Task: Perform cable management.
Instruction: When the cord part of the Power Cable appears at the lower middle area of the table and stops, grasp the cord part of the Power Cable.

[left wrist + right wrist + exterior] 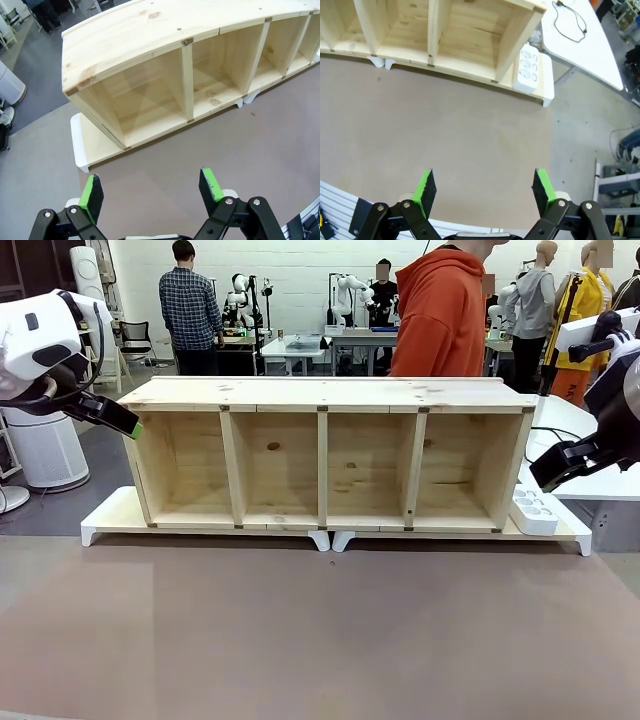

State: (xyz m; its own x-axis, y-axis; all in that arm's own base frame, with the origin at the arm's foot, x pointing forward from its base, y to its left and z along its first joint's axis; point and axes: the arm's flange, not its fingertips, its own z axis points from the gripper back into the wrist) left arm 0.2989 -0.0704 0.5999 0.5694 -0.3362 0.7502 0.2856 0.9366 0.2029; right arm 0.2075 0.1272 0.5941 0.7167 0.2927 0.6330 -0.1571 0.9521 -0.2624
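Note:
A white power strip point(533, 510) lies on the white base board point(110, 515) just right of the wooden shelf point(330, 395); the right wrist view has the power strip point(527, 70) beside the shelf's end wall. A thin black cable point(568, 25) loops on the white side table; whether it joins the strip cannot be told. My left gripper point(151, 192) hangs open above the brown tabletop before the shelf's left end point(125, 60). My right gripper point(484, 192) is open too, over the table short of the strip. Both grippers hold nothing.
The shelf has several open, empty compartments and spans most of the table's far side. A person in an orange hoodie point(440, 310) stands behind it. A white side table point(565, 420) adjoins at the right. The brown tabletop point(320, 630) lies in front.

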